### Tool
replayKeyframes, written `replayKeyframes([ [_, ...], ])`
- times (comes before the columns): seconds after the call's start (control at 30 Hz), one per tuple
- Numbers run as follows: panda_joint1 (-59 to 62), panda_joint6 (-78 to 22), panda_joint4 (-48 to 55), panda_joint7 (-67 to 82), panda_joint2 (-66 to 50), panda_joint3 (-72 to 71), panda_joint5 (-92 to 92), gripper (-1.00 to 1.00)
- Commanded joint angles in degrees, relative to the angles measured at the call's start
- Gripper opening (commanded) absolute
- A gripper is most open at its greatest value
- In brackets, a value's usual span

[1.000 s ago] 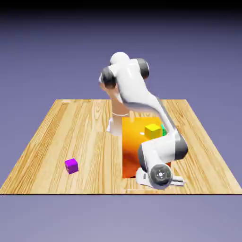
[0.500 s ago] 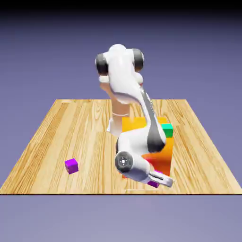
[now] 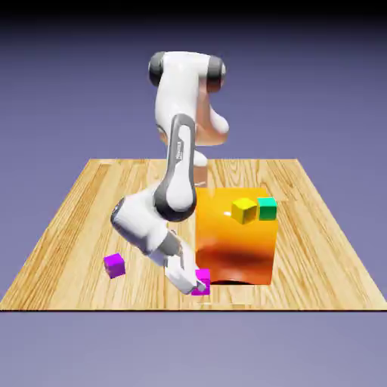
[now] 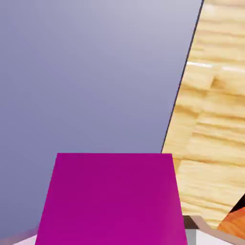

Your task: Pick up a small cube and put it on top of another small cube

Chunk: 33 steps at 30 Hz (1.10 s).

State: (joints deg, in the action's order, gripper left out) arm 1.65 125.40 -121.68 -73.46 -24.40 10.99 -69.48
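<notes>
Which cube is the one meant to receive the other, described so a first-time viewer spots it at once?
Start from the big orange block and go across the wooden table toward the exterior view's left. The small cube resting alone there is it: deeper violet than the pinker magenta cube in the hand.

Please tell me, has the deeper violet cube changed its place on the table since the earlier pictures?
No. The violet cube sits at the same spot, close to the table's front edge, on the exterior view's left.
</notes>
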Motion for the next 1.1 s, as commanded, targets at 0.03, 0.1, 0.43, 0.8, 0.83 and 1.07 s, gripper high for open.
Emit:
replayKeyframes([
  [0.03,-0.3,2.5,-2.9,-0.3,2.0,2.4,-4.8,-1.00],
  [0.1,-0.7,5.0,-5.8,-0.5,4.0,4.9,-9.8,-1.00],
  [0.43,-2.4,17.6,-20.2,-1.4,14.0,17.0,-34.7,-1.00],
  [0.8,-3.7,26.7,-31.0,-2.0,20.1,26.4,-56.0,-1.00],
  [0.83,-3.6,25.5,-30.2,-1.8,18.0,25.9,-57.1,-1.00],
  [1.07,-2.9,18.7,-25.1,-0.8,6.1,23.1,-63.3,1.00],
])
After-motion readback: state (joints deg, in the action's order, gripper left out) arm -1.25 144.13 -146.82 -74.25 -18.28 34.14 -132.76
